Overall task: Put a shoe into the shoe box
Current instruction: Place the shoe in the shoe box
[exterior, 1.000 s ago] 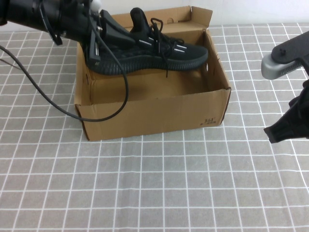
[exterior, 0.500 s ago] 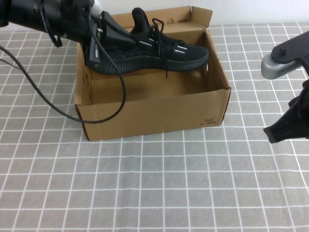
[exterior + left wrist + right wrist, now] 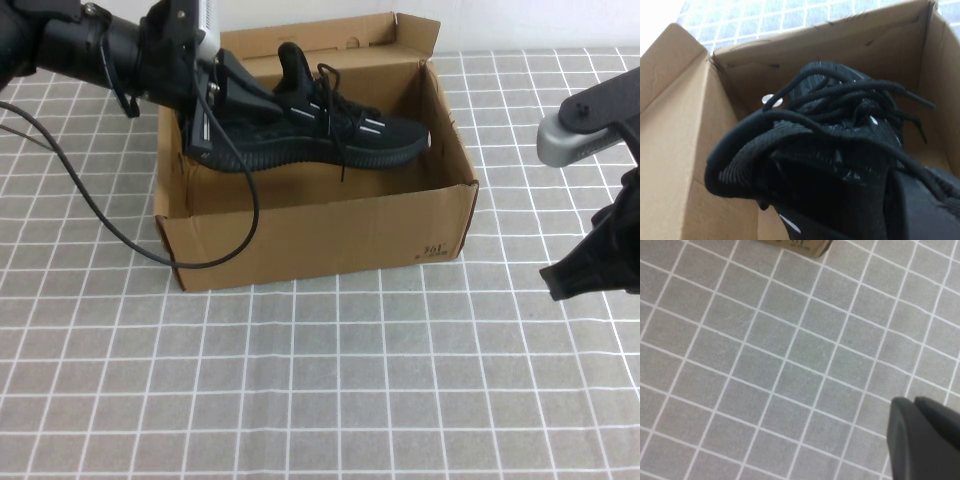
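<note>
The black knit shoe [image 3: 335, 135] hangs level inside the open top of the brown shoe box [image 3: 320, 228], toe toward the box's right wall, sole above the box floor. My left gripper [image 3: 218, 100] is shut on the shoe's heel end at the box's left side. In the left wrist view the shoe [image 3: 840, 145] fills the frame, with cardboard walls of the shoe box [image 3: 680, 130] around it and one dark finger [image 3: 922, 210] pressed against it. My right gripper [image 3: 582, 278] is shut and empty, hovering over the table to the right of the box, and shows as the closed right gripper [image 3: 914, 402] above the cloth.
A grey checked cloth [image 3: 330, 380] covers the table. The box's lid flap [image 3: 400, 35] stands up at the back. A black cable [image 3: 120, 225] loops from the left arm past the box's front left corner. A corner of the box [image 3: 800, 246] shows in the right wrist view.
The left gripper has lowered the shoe a little deeper into the box opening. The right arm has barely shifted.
</note>
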`<control>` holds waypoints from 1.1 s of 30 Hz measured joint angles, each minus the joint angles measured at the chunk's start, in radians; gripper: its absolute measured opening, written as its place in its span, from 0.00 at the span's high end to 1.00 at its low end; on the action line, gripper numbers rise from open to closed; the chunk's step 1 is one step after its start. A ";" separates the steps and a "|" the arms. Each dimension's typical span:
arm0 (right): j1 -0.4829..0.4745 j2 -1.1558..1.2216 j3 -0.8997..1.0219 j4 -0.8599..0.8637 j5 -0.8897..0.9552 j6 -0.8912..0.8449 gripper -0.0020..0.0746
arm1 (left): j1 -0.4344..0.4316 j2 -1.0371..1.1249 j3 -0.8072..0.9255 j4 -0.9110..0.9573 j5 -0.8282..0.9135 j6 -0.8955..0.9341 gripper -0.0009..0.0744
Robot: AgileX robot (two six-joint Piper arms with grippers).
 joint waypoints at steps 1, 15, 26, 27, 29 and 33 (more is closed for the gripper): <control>0.000 0.000 0.000 0.000 0.000 0.000 0.99 | 0.000 0.000 0.000 0.002 -0.002 0.002 0.97; 0.000 0.000 0.000 0.004 0.000 0.000 0.99 | 0.002 0.041 -0.001 0.020 -0.055 0.040 0.97; 0.000 0.000 0.000 0.004 -0.002 0.000 0.99 | 0.002 0.080 -0.001 0.042 -0.105 0.049 0.97; 0.000 0.000 0.000 0.004 -0.002 0.000 0.99 | 0.002 0.080 -0.001 0.042 -0.111 0.051 0.97; 0.000 0.000 0.000 0.004 -0.002 0.000 0.99 | 0.002 0.086 -0.001 0.042 -0.120 0.052 0.97; 0.000 0.000 0.000 0.006 -0.002 0.000 0.99 | 0.002 0.093 -0.001 0.039 -0.127 0.061 0.97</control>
